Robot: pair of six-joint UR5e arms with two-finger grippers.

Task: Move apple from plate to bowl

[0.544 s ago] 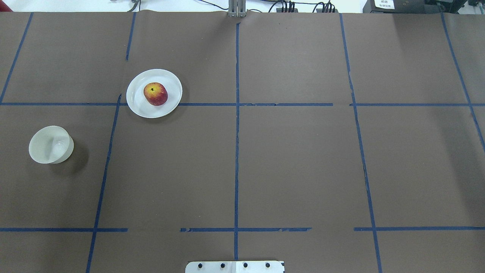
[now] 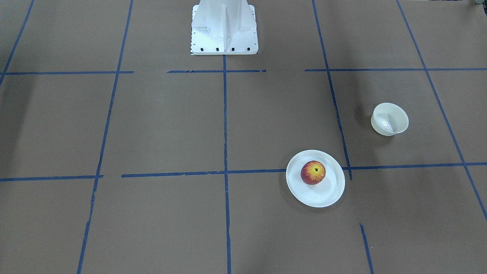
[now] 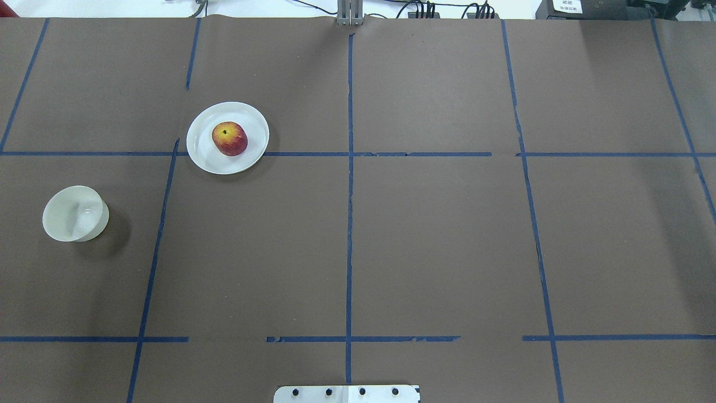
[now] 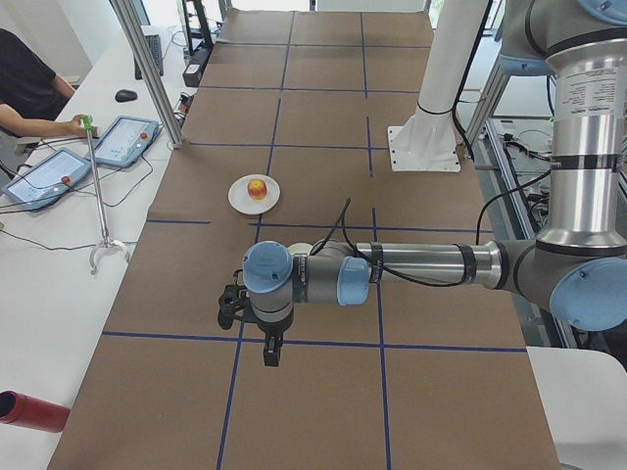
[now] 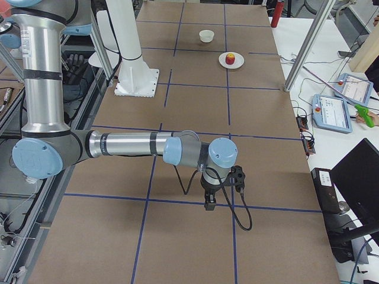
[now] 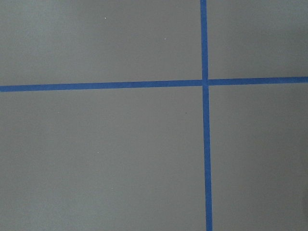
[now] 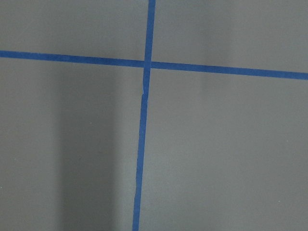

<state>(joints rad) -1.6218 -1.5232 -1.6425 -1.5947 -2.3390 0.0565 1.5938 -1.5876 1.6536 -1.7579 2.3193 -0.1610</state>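
Nothing has shifted in the last half second. The small red apple with a yellow patch at its stem (image 3: 229, 139) sits where it did, in the middle of the flat white round plate (image 3: 202, 146), on the robot's left half of the brown-covered table (image 3: 436, 240) and towards its far edge. The small deep white bowl (image 3: 74, 214) stands empty, well apart from the plate, closer to the table's left end.

The left pincer (image 4: 271, 354) hangs over the table near that left end, and the right pincer (image 5: 209, 205) hangs near the right end. Both appear only from the side, so I cannot tell how far either is open. Neither seems to carry anything.

I judge that the task has not begun. The left arm is nearer, so it looks the likelier one to reach for the apple.
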